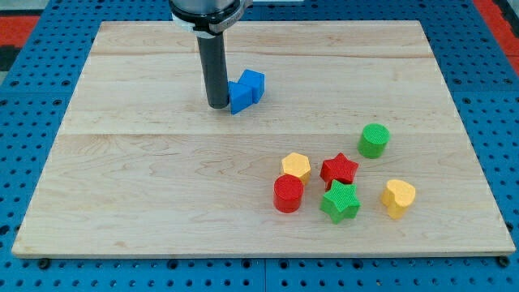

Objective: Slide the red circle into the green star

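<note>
Eight blocks sat on the wooden board (146,162), and most of them were bunched up low on the view's right. The arm had no pincer at all, only a dark rod, so nothing was held, squeezed or let go. The tip (217,105) stood near the view's top, a bit left of the middle, touching or almost touching a blue block (246,90) on its right side.

The red circle (288,194) was well away from the tip. It lay down and to the view's right of it. The green star (340,202) sat just beside the circle, on the circle's right and a tiny bit lower. A small gap seemed to show between them, though it was hard to be sure.

That was the thing that mattered most. To push the circle into the star, I thought the tip would need to get to the circle's left side and then slide toward the view's right. The way down there looked free of blocks.

A yellow block (297,166) sat right above the circle, and a red star (339,170) sat right above the green star. A push that went crooked might bump those. A green cylinder (375,139) and a yellow heart (398,197) stood farther right.
</note>
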### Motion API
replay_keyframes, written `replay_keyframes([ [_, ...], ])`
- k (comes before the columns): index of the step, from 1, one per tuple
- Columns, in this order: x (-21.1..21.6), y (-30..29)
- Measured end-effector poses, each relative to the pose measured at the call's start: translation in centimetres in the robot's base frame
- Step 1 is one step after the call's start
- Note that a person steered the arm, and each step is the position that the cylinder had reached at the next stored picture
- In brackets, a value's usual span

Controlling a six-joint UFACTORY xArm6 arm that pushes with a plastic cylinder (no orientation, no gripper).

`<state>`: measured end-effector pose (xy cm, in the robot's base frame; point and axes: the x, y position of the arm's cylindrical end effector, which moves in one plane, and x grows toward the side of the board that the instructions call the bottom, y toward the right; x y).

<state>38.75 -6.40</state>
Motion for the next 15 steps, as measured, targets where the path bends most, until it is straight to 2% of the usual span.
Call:
replay_keyframes([
  [1,2.2,-0.4],
  [2,5.3,1.9],
  [4,12.6,3.6],
  [5,14.6,4.0],
  [7,16.4,10.8],
  [9,19.7,11.4],
  [11,17.8,15.8],
  [13,19.9,2.8],
  [14,14.9,1.6],
  [15,13.7,1.6],
])
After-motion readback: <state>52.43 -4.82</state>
